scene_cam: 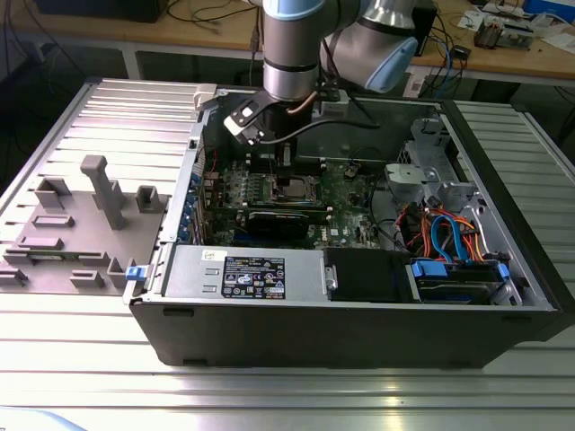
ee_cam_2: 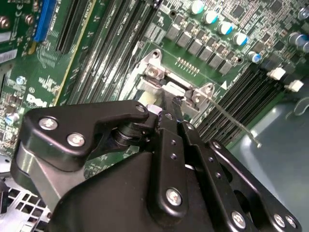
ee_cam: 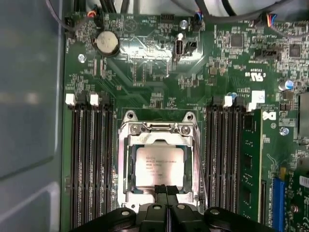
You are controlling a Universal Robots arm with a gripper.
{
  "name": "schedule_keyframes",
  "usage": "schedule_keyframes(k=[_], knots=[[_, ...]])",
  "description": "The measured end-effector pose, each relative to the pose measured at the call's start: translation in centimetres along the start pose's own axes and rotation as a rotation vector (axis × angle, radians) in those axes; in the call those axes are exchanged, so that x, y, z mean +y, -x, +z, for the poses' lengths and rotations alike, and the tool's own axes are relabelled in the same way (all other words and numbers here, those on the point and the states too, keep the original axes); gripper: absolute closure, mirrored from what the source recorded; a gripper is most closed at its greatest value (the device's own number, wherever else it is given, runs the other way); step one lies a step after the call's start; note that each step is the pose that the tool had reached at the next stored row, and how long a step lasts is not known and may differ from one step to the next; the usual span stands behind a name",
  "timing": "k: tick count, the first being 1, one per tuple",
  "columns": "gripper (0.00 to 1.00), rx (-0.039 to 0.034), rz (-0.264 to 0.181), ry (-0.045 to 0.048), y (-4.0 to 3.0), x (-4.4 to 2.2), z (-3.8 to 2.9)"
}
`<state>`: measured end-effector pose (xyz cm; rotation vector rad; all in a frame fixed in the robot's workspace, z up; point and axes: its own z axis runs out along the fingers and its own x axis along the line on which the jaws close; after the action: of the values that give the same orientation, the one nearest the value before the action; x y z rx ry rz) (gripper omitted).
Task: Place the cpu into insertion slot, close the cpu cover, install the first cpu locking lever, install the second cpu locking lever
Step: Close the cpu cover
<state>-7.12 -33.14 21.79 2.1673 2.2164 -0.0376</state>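
Note:
The cpu (ee_cam: pixel 159 166), silver-topped, lies seated in the insertion slot (scene_cam: pixel 295 189) on the green motherboard. The cpu cover (ee_cam: pixel 126 164), a silver frame, lies flat around it with the chip showing through its window. My gripper (ee_cam: pixel 166 189) is shut with nothing seen between its fingertips, which hover at the socket's edge over the cover's rim. In the second wrist view my gripper (ee_cam_2: pixel 177 102) sits just beside the socket's screwed hinge bracket (ee_cam_2: pixel 154 71). A thin wire locking lever (ee_cam_2: pixel 236 124) sticks out from the socket, raised off the board.
Black memory slots (ee_cam: pixel 91 164) flank the socket, with one green module (ee_cam: pixel 251 159) fitted. A coin battery (ee_cam: pixel 106 42) lies farther up the board. The case holds a power supply (scene_cam: pixel 252 274) and cabled drive cage (scene_cam: pixel 449 242). Grey fixtures (scene_cam: pixel 99 193) stand at the exterior view's left.

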Motion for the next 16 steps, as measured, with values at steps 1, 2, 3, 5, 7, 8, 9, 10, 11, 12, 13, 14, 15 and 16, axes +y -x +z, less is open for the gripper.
schedule_keyframes(k=[1, 2, 3, 5, 7, 8, 9, 10, 11, 12, 13, 14, 15, 16], knots=[[0.89, 0.0000, 0.000, 0.0000, -0.01, -0.04, 0.15], [0.89, -0.0001, 0.000, -0.0005, -0.01, -0.04, 0.25], [0.89, -0.0001, 0.000, -0.0008, -0.02, -0.05, 0.56], [0.89, -0.0007, 0.000, -0.0016, -0.05, -0.07, 1.28], [0.89, -0.0008, 0.000, -0.0018, -0.05, -0.08, 1.31], [0.89, -0.0005, 0.000, -0.0017, -0.05, -0.08, 1.32], [0.89, 0.0006, 0.000, -0.0008, -0.07, -0.06, 1.26], [0.89, 0.0014, 0.000, -0.0001, -0.08, -0.05, 1.17], [0.89, 0.0003, 0.000, -0.0010, -0.05, -0.06, 0.91], [0.89, 0.0001, 0.000, -0.0011, -0.04, -0.06, 0.78], [0.89, 0.0002, 0.000, -0.0010, -0.04, -0.06, 0.77], [0.89, 0.0002, 0.000, -0.0010, -0.04, -0.06, 0.77], [0.89, 0.0000, 0.000, -0.0012, -0.03, -0.07, 0.75], [0.89, -0.0001, 0.000, -0.0013, -0.04, -0.15, 0.76]])
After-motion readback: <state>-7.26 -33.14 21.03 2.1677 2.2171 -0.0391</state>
